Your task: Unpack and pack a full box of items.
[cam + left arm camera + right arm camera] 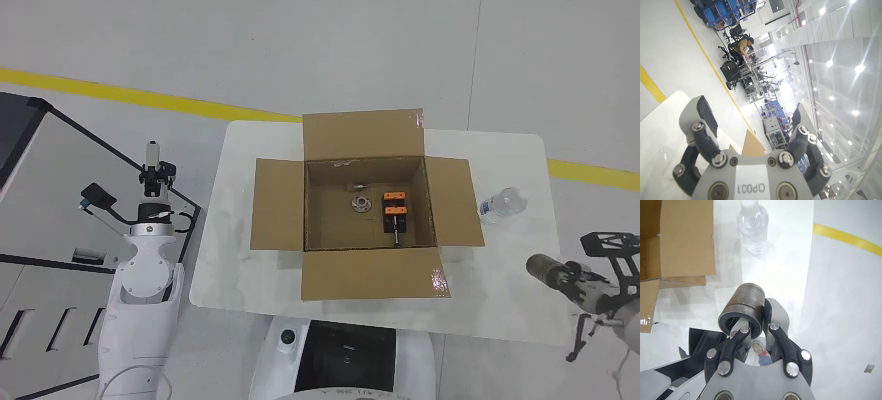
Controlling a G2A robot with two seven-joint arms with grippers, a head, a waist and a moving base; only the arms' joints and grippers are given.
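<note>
An open cardboard box (368, 205) stands in the middle of the white table (505, 280). Inside it lie an orange and black part (396, 210) and a small metal ring (361, 204). My right gripper (560, 272) hangs over the table's right side, apart from the box, and is shut on a dark metal cylinder (540, 265). In the right wrist view only the cylinder's wall sits between the pads of the gripper (753, 315), with the box flap (685, 237) beyond. My left gripper (750, 106) is open and holds nothing. It stays off the table's left edge (151, 152).
A clear water bottle (500, 205) lies on the table just right of the box, also in the right wrist view (753, 234). The box's flaps are folded outward on all sides. A yellow floor line (120, 95) runs behind the table.
</note>
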